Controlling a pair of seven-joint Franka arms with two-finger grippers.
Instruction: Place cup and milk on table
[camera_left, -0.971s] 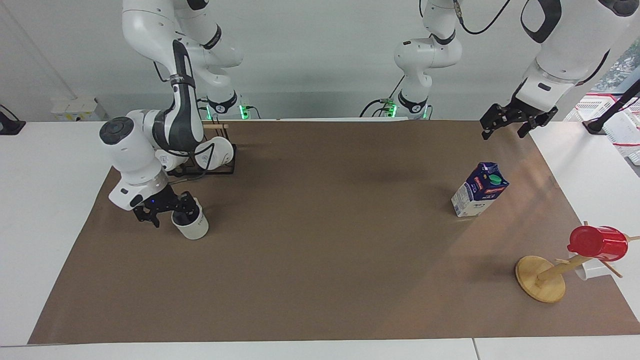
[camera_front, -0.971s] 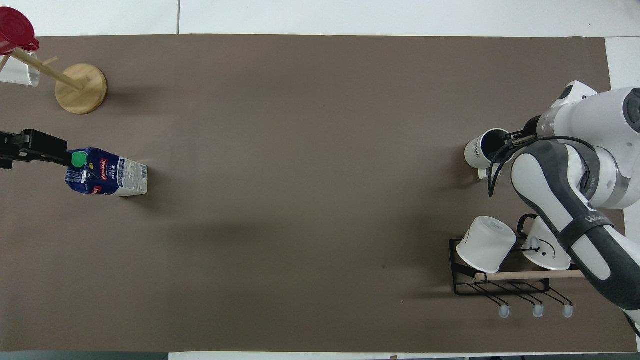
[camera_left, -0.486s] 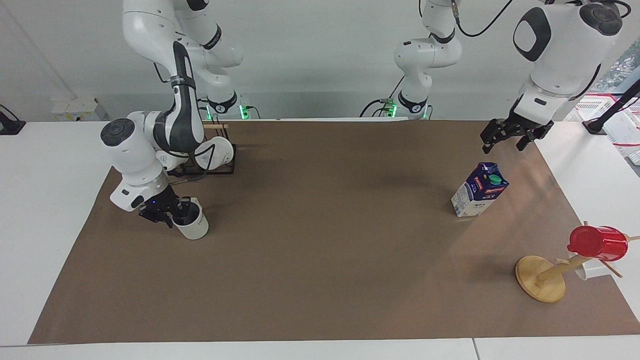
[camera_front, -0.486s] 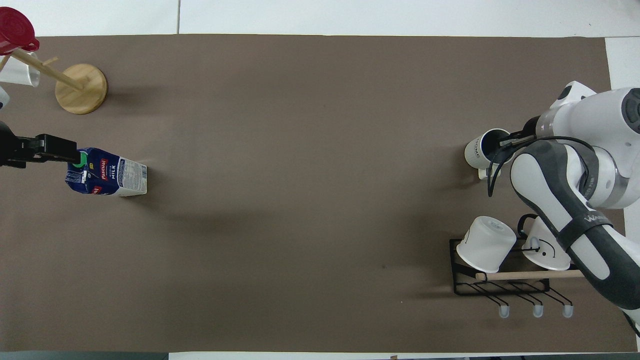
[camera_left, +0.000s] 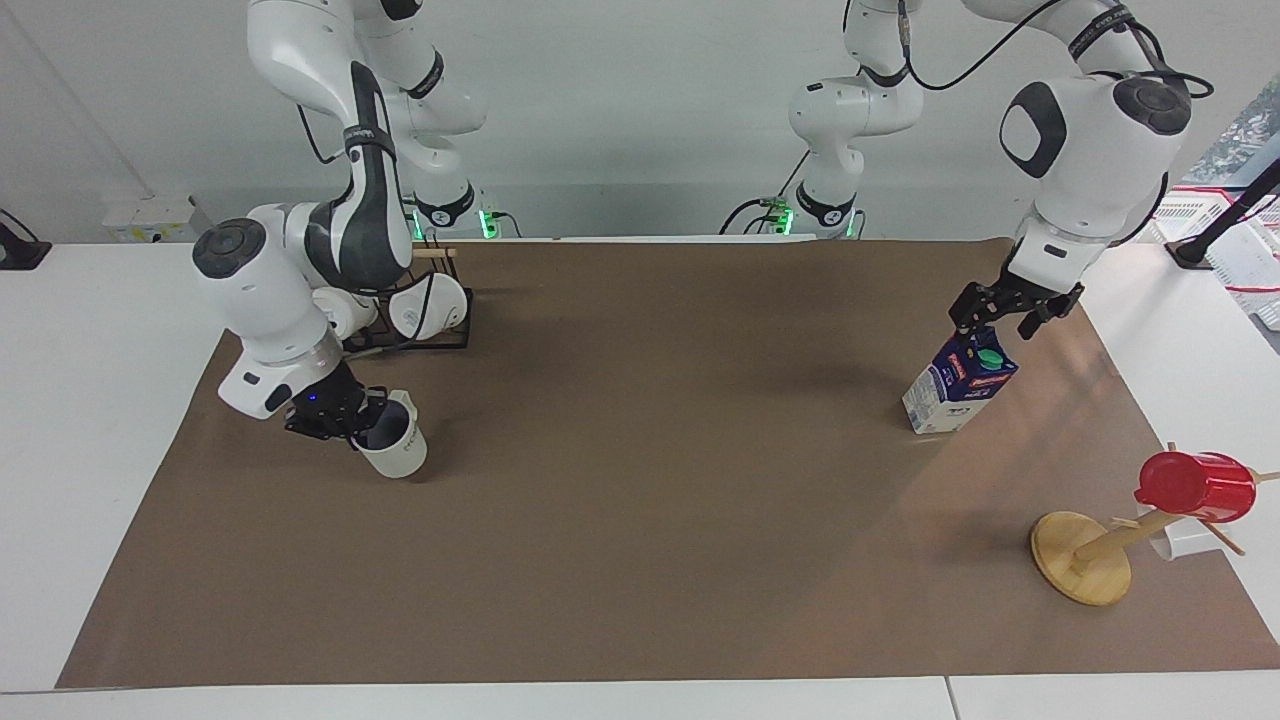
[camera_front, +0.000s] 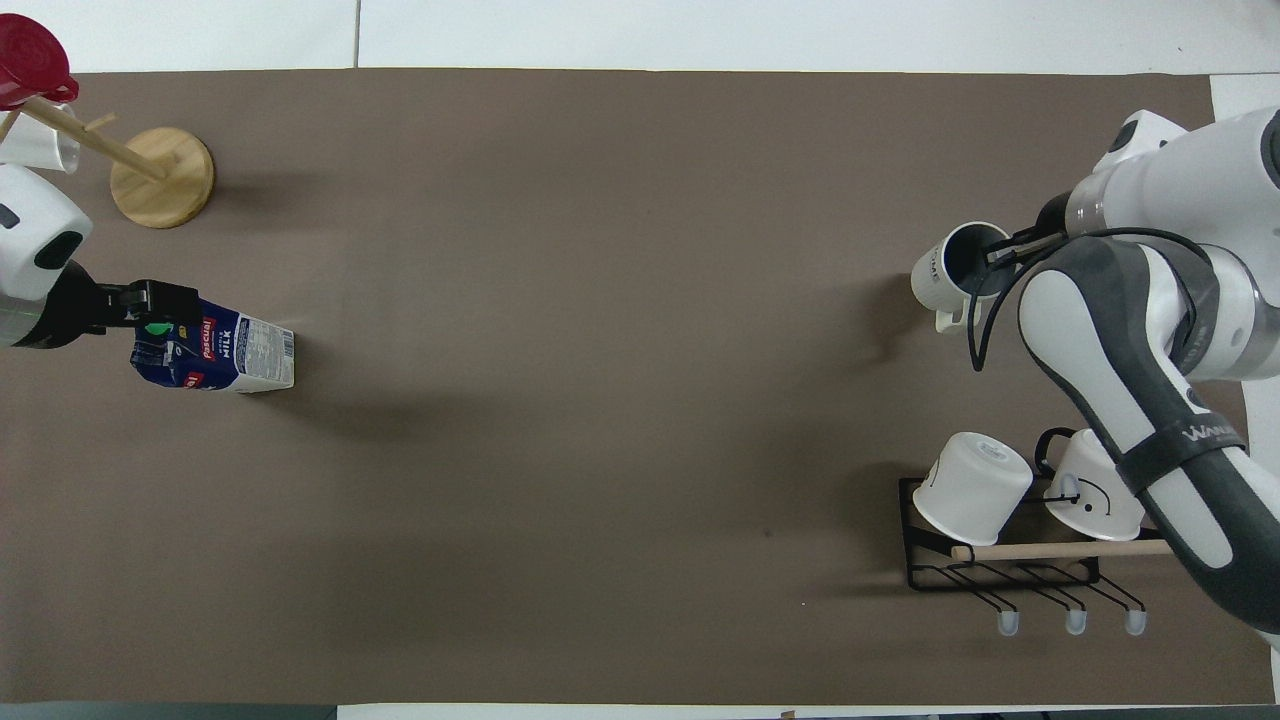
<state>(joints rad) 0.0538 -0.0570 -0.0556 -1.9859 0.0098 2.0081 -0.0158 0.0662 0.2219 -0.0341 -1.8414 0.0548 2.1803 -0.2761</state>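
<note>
Ceramic cup (camera_left: 392, 445) sits tilted, apparently just off the table (camera_left: 640, 560) at the right arm's end, right gripper (camera_left: 345, 420) jaws pinching its rim; an off-centre grip could let it swing or slip. Left gripper (camera_left: 1010, 318) hangs at the milk (camera_left: 958, 382) cap, jaws open; descending skewed could topple the carton.

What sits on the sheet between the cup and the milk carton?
Nothing: the overhead view shows only bare brown sheet of the table between the cup, held by the right gripper, and the milk.
</note>
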